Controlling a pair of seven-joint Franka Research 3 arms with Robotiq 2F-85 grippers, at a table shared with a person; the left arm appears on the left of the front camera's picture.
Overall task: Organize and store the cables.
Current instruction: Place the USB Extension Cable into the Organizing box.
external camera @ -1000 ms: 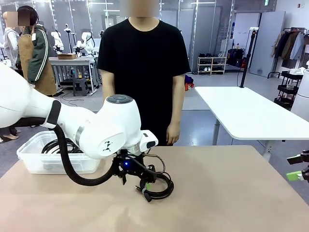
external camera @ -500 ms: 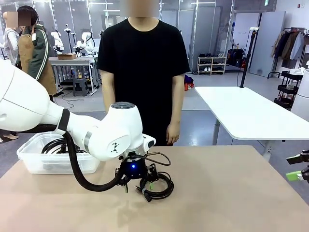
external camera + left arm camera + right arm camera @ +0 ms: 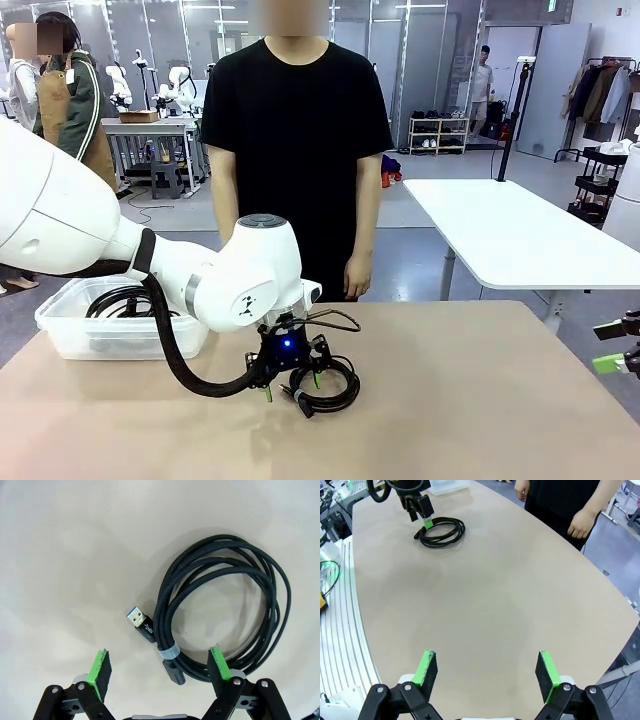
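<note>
Black braided cord lay coiled flat on the tan table, near its middle, as one loose cable bound with a pale tie. The left gripper hung directly over the coil's near edge, pointing down at it. In the left wrist view the two green fingertips stood apart, and the bundled strands, one tie and the short plug end lay between them; the blue-tipped flat plug stuck out toward the bare table, while most of the loop spread away beyond the other pad. The bundle at that spot ran roughly across the line joining the pads, so closing there would likely pinch all the strands together; nothing was clamped yet. A clear plastic bin at the table's left end already held other dark cables, and it sat on the same side as the left arm, which made that arm the natural one for the carry. The right gripper waited well apart at the table's right edge, jaws wide and empty. The person stood at the far side, hands down.
</note>
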